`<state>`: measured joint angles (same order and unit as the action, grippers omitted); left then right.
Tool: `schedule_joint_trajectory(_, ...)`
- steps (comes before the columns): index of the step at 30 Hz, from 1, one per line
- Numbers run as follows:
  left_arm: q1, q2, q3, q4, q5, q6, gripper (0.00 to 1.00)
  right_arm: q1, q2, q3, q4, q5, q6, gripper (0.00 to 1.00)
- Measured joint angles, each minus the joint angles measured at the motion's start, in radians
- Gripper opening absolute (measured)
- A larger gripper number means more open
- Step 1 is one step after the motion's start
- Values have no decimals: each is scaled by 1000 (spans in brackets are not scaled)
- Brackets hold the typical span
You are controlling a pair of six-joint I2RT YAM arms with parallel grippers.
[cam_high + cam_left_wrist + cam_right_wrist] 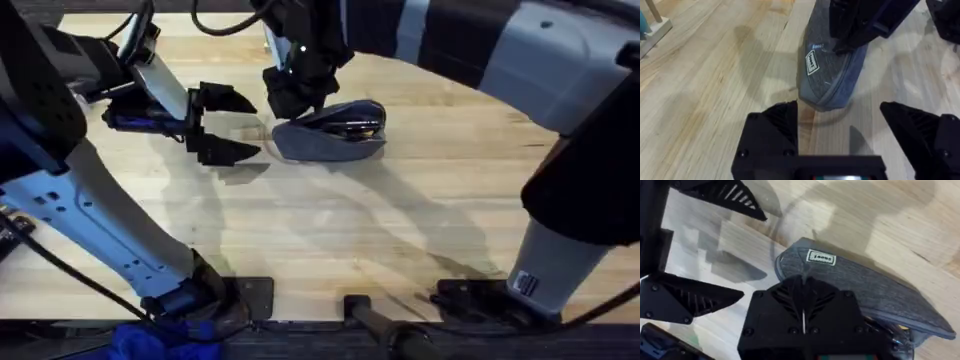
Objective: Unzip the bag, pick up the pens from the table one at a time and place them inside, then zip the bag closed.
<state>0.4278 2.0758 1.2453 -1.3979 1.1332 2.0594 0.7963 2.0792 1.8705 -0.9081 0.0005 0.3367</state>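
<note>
The grey-blue bag [335,135] lies on the table [330,230] toward the back middle. Its top gapes open at its right part, and the pens [355,125] show inside as slim dark and silvery shapes. My right gripper [290,105] reaches across and presses down on the bag's left end. In the right wrist view its fingers [790,297] meet shut on the bag's [875,292] top seam; the zipper pull is hidden. My left gripper [228,125] stands open just left of the bag, empty. From the left wrist, the bag's labelled end [827,75] lies ahead of that gripper [840,111].
The right arm's grey links [560,70] span the back right of the table. Dark mounts [470,295] sit along the front edge. A light wooden piece [652,27] stands off to one side in the left wrist view. Bare wood lies in front of the bag.
</note>
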Motion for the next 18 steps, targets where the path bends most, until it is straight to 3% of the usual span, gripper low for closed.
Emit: schedule_joint_trajectory(18,0,0,0,0,0,0,994,0,0,60,-58,30,0,30)
